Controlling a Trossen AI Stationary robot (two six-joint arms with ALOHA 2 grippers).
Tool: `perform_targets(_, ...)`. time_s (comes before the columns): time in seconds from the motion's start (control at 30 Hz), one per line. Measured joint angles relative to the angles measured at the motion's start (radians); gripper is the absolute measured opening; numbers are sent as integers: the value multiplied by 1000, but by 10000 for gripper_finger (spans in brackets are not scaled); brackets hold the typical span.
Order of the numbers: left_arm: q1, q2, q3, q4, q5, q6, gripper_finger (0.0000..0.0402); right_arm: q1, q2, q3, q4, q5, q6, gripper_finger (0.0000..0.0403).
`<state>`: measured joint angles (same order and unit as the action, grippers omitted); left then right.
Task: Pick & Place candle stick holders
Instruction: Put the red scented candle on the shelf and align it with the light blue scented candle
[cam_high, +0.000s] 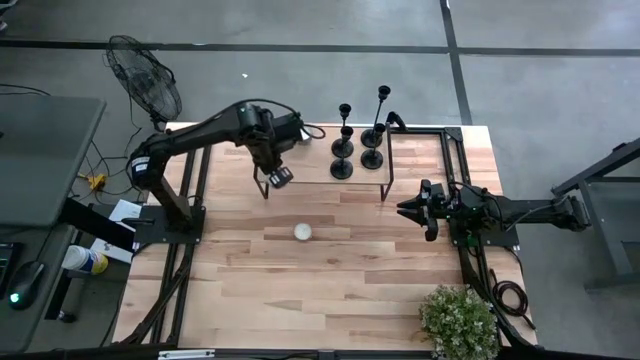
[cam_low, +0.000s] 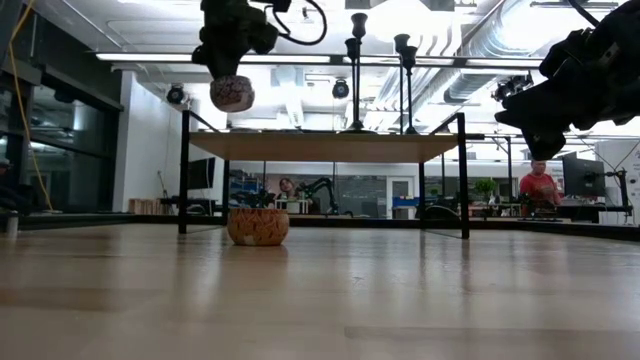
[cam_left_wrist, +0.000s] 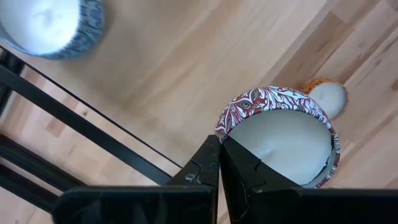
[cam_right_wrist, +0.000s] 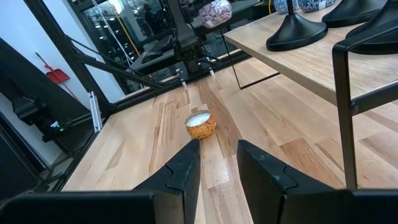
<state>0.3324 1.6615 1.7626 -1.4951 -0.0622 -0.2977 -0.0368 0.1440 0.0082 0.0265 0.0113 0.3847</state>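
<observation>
Left gripper (cam_high: 279, 177): fingers pressed together on the rim of a red-and-white patterned candle cup (cam_left_wrist: 280, 134), which hangs in the air above the table beside the shelf's left end; in the low view the cup sits just under the gripper, clear of the wood.

Right gripper (cam_high: 412, 209): jaws part-way open with a clear gap between them, holding nothing; it hovers at the right side of the table, near the shelf's front right leg, and faces the table's middle.

Wooden table (cam_high: 330, 290): light butcher-block top, both arm bases mounted at its left and right edges.

Raised shelf (cam_high: 420, 160): black metal frame with a wooden top, standing at the table's far side.

Candle stick holders (cam_high: 358, 140): four, matte black, round flared bases and thin stems, of differing heights; all upright in a close group on the shelf's right part, well apart from both grippers.

Potted plant (cam_high: 458, 320): green, at the table's near right corner.

Orange patterned candle cup (cam_right_wrist: 201, 126): white inside, upright on the table near its middle, apart from both grippers.
</observation>
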Motion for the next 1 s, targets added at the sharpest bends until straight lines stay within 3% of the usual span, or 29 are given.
perform_targets(1.0,42,0,0,0,18,208,0,0,0,0,0,0,0,98)
